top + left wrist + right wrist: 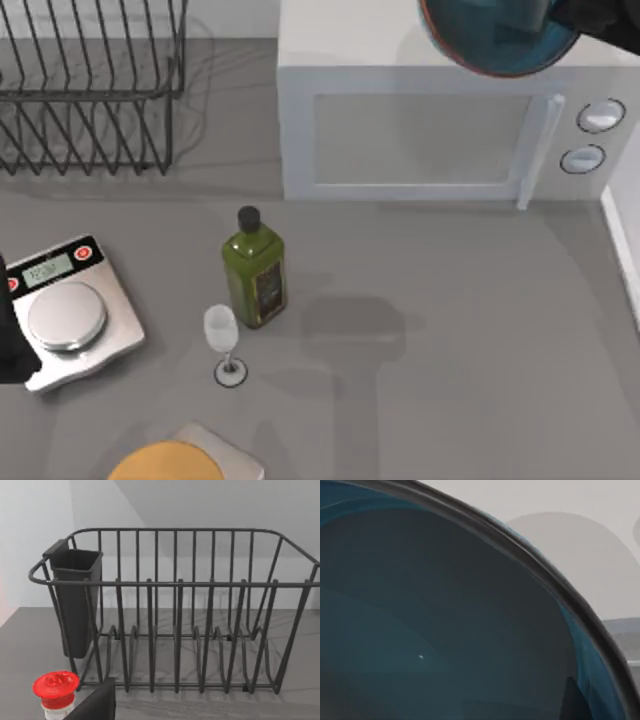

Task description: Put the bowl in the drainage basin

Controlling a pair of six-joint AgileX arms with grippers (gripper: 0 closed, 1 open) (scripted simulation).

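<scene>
The blue bowl (500,40) with its reddish-brown rim hangs tilted above the white microwave (430,130) at the back right, part of it cut off by the top view's edge. My right gripper (565,15) is shut on the bowl's right rim. In the right wrist view the bowl's inside (445,620) is very close, with a dark fingertip (572,702) against it. The drainage basin (90,95), a black wire rack, stands at the back left, and its rim (175,582) faces the left wrist camera. My left arm (8,345) is parked at the left edge.
A green bottle (254,270) and a wine glass (224,340) stand mid-table. A kitchen scale (70,320) sits at the left, and a yellow round thing on a board (170,462) at the front. A dark cutlery cup (75,600) hangs on the rack, with a red-capped bottle (55,687) nearby.
</scene>
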